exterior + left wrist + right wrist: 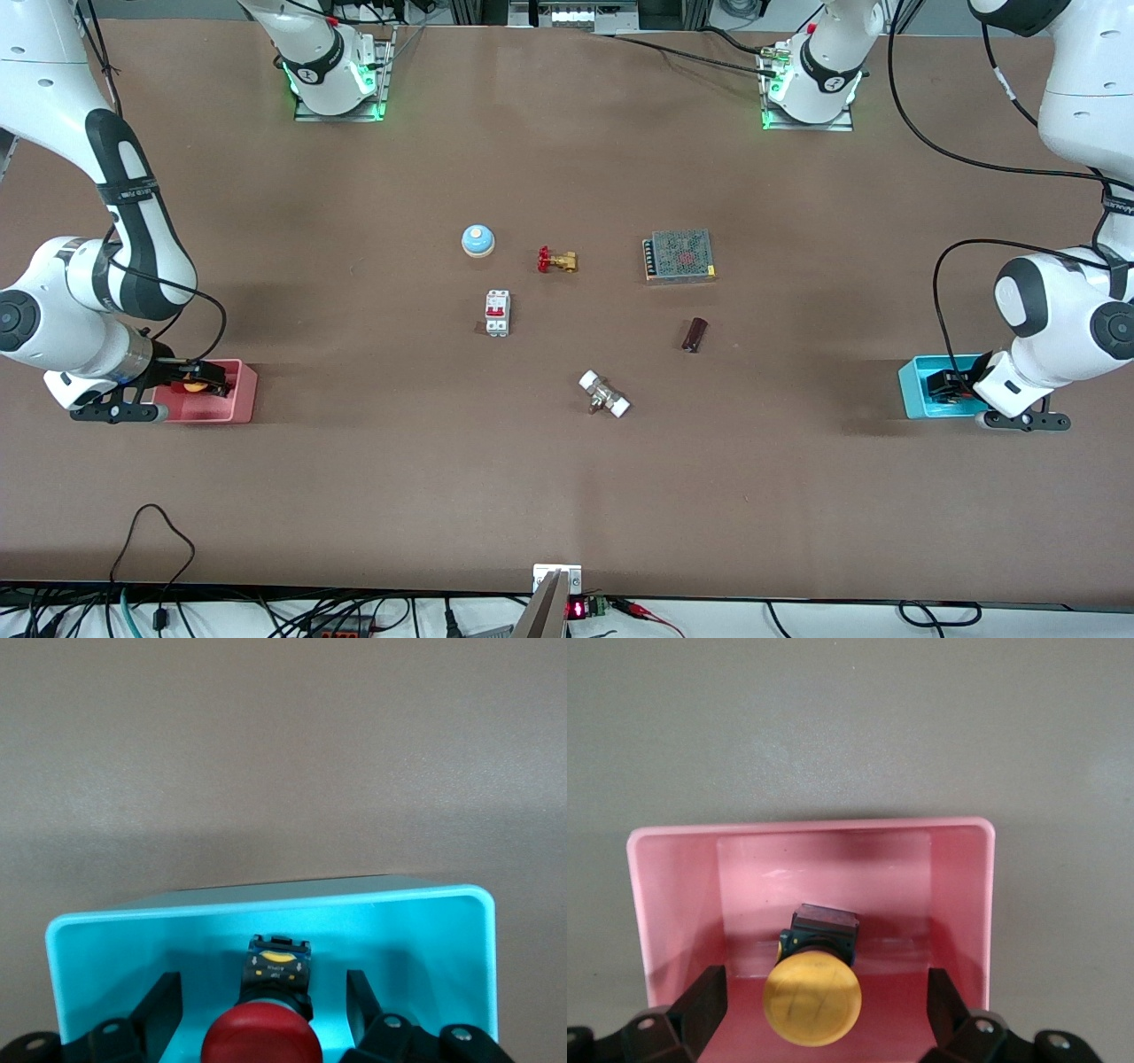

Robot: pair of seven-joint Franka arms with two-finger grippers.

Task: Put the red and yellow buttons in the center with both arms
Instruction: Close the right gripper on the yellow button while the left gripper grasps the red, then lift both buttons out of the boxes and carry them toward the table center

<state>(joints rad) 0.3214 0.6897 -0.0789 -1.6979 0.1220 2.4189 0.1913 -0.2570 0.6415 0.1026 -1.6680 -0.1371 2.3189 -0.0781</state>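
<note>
Left gripper (264, 1014), fingers spread wide and grasping nothing, straddles the red button (262, 1041) lying in the cyan bin (443, 930) at the left arm's edge of the desk. Right gripper (824, 1005), likewise released, brackets the yellow button (812, 999) in the pink bin (957, 886) at the right arm's edge. Both stand ready to close; the desk's center (567, 346) awaits both buttons.
</note>
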